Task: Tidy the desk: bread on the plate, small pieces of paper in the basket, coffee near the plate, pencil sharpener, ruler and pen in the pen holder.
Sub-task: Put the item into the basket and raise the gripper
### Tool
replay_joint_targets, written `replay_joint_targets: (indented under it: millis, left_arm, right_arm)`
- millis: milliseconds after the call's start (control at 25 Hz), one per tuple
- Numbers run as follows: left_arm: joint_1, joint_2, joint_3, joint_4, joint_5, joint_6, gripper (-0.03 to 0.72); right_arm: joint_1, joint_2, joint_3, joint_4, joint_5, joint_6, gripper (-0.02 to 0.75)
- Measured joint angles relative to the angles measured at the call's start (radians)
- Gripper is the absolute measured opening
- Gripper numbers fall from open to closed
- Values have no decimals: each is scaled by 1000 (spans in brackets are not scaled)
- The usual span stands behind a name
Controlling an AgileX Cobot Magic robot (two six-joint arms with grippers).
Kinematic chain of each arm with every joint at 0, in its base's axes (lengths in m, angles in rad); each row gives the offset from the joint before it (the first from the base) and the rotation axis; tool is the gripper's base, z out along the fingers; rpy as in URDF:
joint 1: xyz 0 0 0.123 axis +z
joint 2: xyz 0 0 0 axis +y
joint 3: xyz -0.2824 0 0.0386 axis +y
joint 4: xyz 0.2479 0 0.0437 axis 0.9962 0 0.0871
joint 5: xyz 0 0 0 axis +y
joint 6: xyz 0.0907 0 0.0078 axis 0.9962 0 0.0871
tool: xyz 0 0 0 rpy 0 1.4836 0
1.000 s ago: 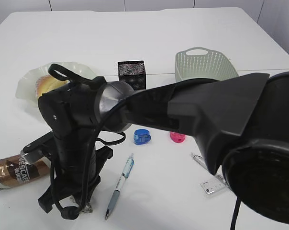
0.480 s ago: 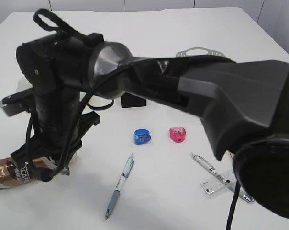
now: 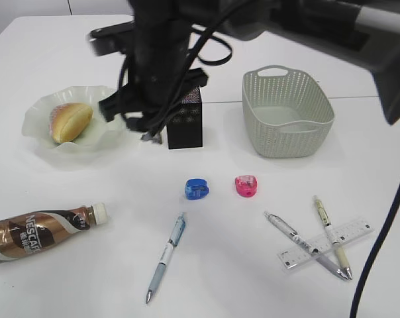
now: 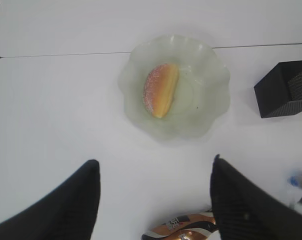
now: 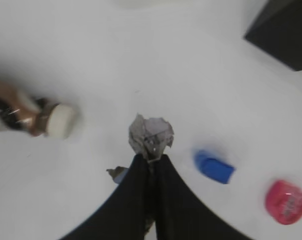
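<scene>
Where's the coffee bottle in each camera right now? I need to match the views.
Exterior view: coffee bottle lies on its side at lower left, cap pointing right.
Left wrist view: only a sliver of it shows at the bottom edge, between the fingers.
Right wrist view: blurred at the left edge, white cap rightmost.
Shared landmark: the black pen holder.

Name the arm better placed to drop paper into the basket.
Right. Its claw is shut on a paper ball and raised above the desk, beside the pen holder, nearer the basket. The left claw hangs open and empty near the plate.
</scene>
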Motion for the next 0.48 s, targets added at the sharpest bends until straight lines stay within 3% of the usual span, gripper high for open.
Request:
replay_joint_targets:
  millis: [480]
  left_arm:
    - [0, 0, 0, 0, 0, 0, 504]
  right_arm:
    - [-456, -2, -93, -87, 6, 20, -3]
